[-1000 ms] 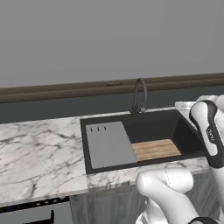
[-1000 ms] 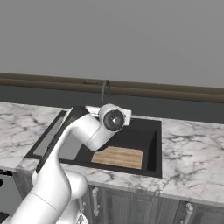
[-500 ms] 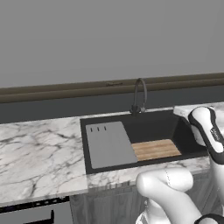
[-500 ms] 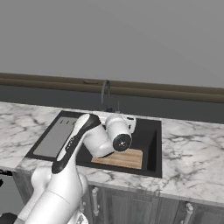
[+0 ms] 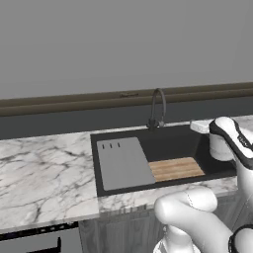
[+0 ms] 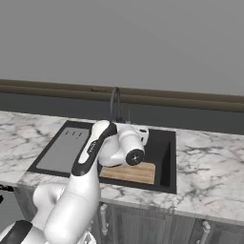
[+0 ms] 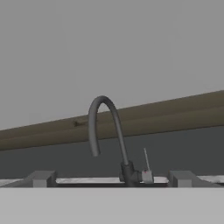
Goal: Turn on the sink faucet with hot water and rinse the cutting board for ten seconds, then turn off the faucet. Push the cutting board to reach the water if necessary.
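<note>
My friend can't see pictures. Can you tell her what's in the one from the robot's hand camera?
A thin dark sink faucet with a tall arched spout stands in the middle, with no water coming out of it. A small handle sticks up beside its base, and a grey wall with a brown strip runs behind it.

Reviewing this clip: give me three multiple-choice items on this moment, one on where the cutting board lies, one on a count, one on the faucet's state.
1. Where does the cutting board lie?
A. on the marble counter
B. in the sink, right of the grey slab
C. on top of the grey slab

2. How many slots show at the far end of the grey slab?
A. one
B. three
C. five

3. What is the state of the sink faucet?
A. no water runs from the spout
B. a stream falls on the board
C. a stream falls on the slab

Key: 1 B, the left base view shows the board on the basin floor beside the slab. 2 B, three short marks show there. 3 A, the hand view shows nothing below the spout mouth.
</note>
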Available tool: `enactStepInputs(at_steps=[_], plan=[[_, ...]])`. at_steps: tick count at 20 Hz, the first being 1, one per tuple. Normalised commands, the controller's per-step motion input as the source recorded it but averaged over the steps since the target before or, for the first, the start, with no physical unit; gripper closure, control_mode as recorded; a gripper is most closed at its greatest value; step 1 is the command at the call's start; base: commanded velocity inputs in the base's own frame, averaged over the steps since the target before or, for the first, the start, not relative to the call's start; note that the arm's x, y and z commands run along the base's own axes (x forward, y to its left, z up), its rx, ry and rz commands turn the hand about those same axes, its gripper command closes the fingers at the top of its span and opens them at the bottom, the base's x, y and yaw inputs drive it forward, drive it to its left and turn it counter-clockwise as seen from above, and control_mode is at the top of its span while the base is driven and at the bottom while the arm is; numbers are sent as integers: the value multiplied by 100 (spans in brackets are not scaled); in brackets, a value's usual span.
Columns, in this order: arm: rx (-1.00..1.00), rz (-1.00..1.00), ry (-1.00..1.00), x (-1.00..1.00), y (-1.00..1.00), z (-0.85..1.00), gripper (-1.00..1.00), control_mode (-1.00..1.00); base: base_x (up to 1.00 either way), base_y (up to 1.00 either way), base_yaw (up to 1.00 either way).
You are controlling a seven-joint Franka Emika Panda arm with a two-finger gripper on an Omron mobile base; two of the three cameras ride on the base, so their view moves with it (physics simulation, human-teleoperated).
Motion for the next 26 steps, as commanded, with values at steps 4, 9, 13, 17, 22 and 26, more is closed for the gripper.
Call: enactStepInputs(at_steps=[4,9,13,17,22,26], plan=[[3,1,0,33,-3,-10,-100,-100,0,0,0],[1,1,0,32,-1,-13,-100,-100,0,0,0],[0,1,0,33,0,-20,-100,-100,0,0,0],[0,1,0,31,0,-29,-100,-100,0,0,0],[0,0,-3,22,0,-28,-100,-100,0,0,0],[0,0,0,29,0,-32,-100,-100,0,0,0]])
